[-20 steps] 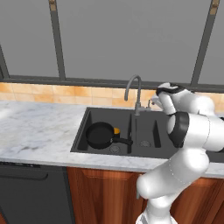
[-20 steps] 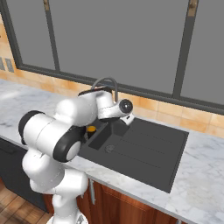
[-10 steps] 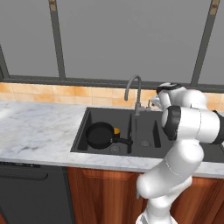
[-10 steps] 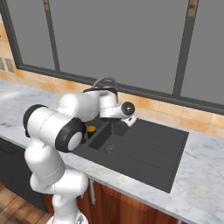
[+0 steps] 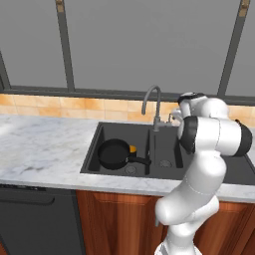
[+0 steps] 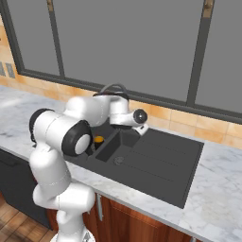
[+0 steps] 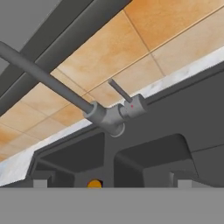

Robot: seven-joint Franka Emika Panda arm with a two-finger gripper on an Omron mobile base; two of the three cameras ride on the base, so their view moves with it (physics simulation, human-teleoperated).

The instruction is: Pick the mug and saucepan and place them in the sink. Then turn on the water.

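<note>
The black saucepan (image 5: 113,153) lies in the left basin of the dark sink (image 5: 119,131), handle to the right. The mug (image 5: 132,148), orange at the top, stands beside it; its orange top also shows as mug (image 6: 98,140) and mug (image 7: 94,184). My gripper (image 5: 172,118) is open and empty, just right of the grey tap (image 5: 152,102) near its base. In the hand view my gripper (image 7: 111,183) faces the tap's lever (image 7: 119,91), a short way off. Water is out of view.
A flat dark drainboard (image 6: 163,158) adjoins the sink (image 6: 118,150) on its right. White marble counter (image 5: 45,149) stretches left, with orange tiles (image 5: 99,105) and a window behind. A dark appliance front (image 5: 35,219) sits below the counter.
My elbow has swung left over the sink while the hand stays by the tap's base. The jaws are still open. The saucepan and the mug have not moved.
</note>
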